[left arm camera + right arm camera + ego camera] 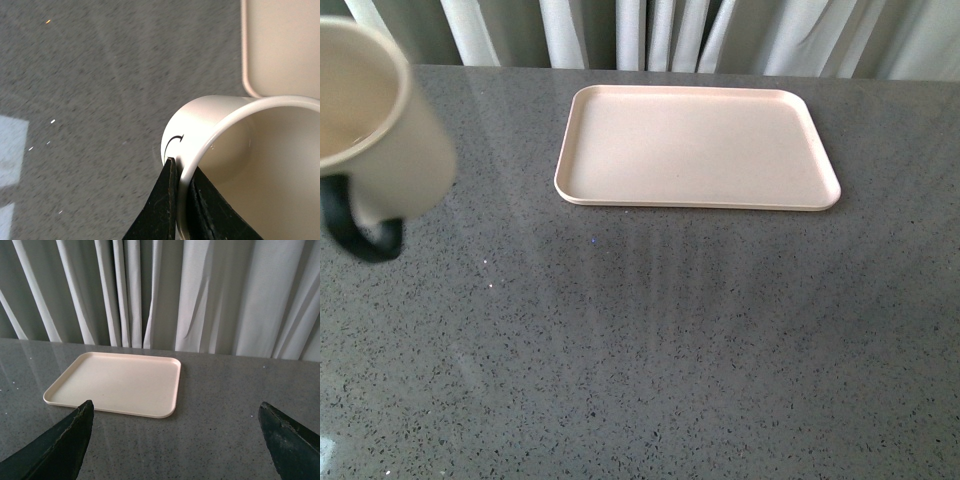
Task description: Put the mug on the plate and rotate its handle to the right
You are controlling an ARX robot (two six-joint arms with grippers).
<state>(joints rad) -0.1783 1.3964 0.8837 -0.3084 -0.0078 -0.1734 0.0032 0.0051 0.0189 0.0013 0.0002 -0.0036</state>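
Observation:
The white mug (375,125) hangs in the air at the far left of the front view, tilted, with its black handle (355,232) pointing down. My left gripper (181,172) is shut on the mug (240,150), one finger outside the wall and one inside the rim. The pale pink plate (695,148) lies empty on the grey table, right of the mug, and shows in the left wrist view (282,45) too. My right gripper (175,432) is open and empty above the table, near the plate (117,383).
The grey speckled table (650,340) spreads below. White curtains (165,290) hang behind the table's far edge.

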